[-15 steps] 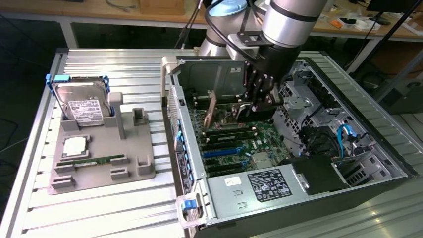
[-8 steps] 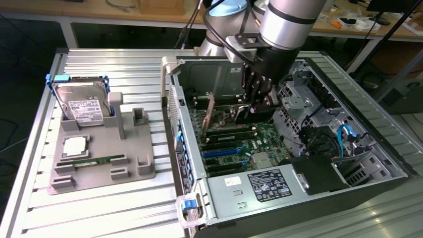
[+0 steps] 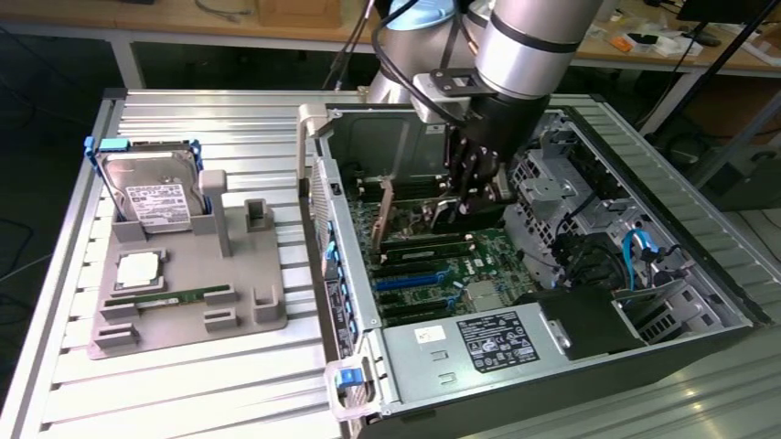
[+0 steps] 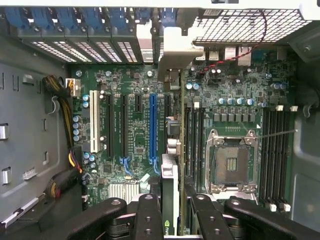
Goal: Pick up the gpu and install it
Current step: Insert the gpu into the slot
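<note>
Gripper [image 4: 172, 202] nearest in the wrist view: black finger links fanned out, fingers [image 4: 148, 212] clamped on the gpu [image 4: 170, 187]. The card is held edge-on betw. them, edge w/ green logo closest to the camera. It hangs over the motherboard [image 4: 130, 85], just beside the long blue slot [image 4: 152, 130], betw. that & the black memory slots [image 4: 192, 145]. Its lower edge is hidden, so can't tell if it touches anything.

Past the card: white slot [image 4: 93, 127], processor socket [image 4: 232, 162], yellow-black cable bundle [image 4: 62, 107] by the side wall, then a row of blue clips [image 4: 75, 20] at the far wall.

Ext. view: power supply [image 3: 488, 343] is nearest, apart from the gripper. The arm [image 3: 525, 46] drops steeply into the open case [image 3: 665, 215], wrist close to vertical, gripper low near mid-board. The drive cage [image 3: 550, 187] is tight on the exterior view's right of it, w/ more room on the exterior view's left. Outside the case on that side, a grey tray [image 3: 251, 274] w/ an upright hard drive [image 3: 153, 197], well apart.
</note>
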`<action>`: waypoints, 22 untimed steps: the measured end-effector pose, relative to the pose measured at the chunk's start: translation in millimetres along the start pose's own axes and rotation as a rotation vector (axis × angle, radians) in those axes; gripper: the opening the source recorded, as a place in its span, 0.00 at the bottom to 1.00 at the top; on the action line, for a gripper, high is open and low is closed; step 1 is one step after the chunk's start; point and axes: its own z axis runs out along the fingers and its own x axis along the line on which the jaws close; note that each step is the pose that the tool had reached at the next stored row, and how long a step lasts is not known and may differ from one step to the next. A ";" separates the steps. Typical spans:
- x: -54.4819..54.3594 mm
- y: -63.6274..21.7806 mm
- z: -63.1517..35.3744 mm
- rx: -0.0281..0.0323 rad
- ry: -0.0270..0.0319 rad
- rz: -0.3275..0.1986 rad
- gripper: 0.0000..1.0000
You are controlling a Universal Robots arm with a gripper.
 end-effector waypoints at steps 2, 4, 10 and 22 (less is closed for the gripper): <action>0.9 0.3 2.4 -0.0001 0.0001 0.000 0.28; 1.7 0.6 4.8 -0.0001 0.0001 0.000 0.28; 4.2 1.5 11.0 -0.0001 0.0001 0.000 0.28; 11.0 2.9 22.3 -0.0001 0.0001 0.000 0.28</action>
